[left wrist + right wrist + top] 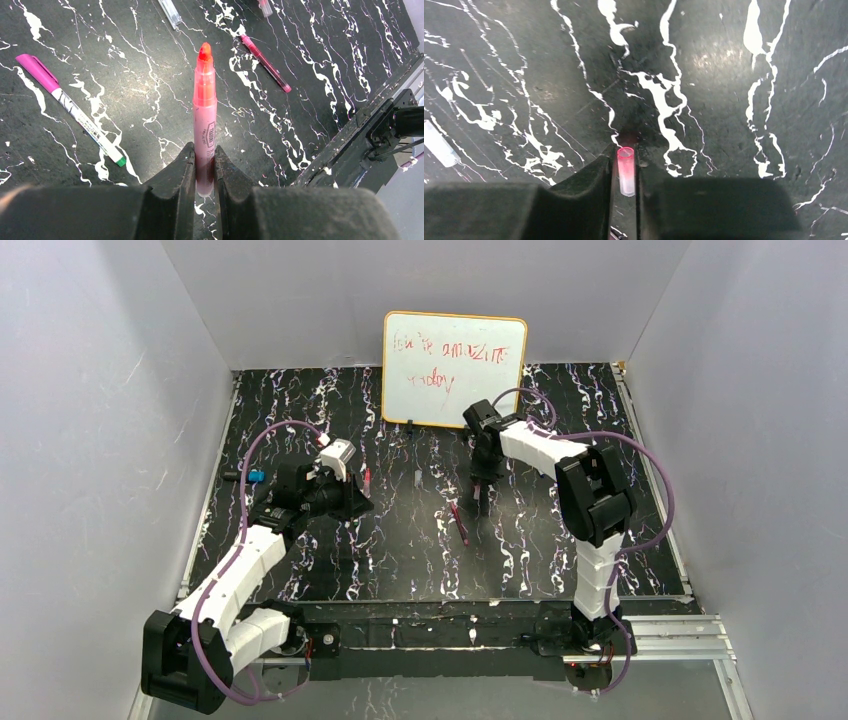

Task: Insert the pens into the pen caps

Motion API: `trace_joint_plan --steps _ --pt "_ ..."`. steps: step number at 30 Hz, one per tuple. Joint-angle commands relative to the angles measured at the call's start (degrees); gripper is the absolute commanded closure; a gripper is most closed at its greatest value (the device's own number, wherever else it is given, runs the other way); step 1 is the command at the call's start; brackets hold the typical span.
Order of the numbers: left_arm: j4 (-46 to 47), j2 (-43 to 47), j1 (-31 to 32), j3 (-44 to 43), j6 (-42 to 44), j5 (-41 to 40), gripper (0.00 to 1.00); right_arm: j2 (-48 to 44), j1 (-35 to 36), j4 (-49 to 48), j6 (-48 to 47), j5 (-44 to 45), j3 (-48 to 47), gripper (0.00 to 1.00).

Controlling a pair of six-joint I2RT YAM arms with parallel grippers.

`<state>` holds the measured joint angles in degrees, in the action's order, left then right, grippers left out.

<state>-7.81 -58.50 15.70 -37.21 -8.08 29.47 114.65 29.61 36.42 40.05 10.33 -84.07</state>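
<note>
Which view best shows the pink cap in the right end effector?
Right wrist: the pink cap sits close-up between the fingers, mouth visible. Top external: too small to make out. Left wrist: only partly in view.

The left arm (240,565) and right arm (598,570) are white shells joined by black joint housings. A purple cable (671,505) loops along each, back from the claw. Behind the left claw (204,152) sits a pale grey camera block (338,455). The fingers (172,177) are matte black wedges narrowing tipward.
</note>
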Motion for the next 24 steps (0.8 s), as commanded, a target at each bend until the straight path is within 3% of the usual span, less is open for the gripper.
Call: trace_joint_plan --steps 1,3,6,17,21,24 --pt "-0.8 1.4 0.0 -2.0 0.8 0.0 1.00 -1.6 -0.3 2.1 3.4 1.7 0.9 0.69" --pt "-0.9 1.5 0.0 -2.0 0.8 -0.2 1.00 -2.2 -0.3 1.7 3.6 1.9 0.8 0.48" --pt "-1.0 1.5 0.0 -2.0 0.8 -0.4 1.00 -4.3 -0.3 -0.5 3.6 3.2 1.5 0.34" --pt "-1.2 1.1 0.0 -2.1 1.0 -0.7 1.00 -9.7 -0.3 -3.0 -6.3 6.7 0.7 0.31" --pt "-1.3 0.9 0.0 -2.2 1.0 -0.7 1.00 -11.2 -0.3 -5.4 -10.8 2.3 1.5 0.31" --pt "-1.4 1.0 0.0 -2.2 1.0 -0.7 1.00 -12.3 -0.2 -8.8 -15.7 -5.7 2.3 0.31"
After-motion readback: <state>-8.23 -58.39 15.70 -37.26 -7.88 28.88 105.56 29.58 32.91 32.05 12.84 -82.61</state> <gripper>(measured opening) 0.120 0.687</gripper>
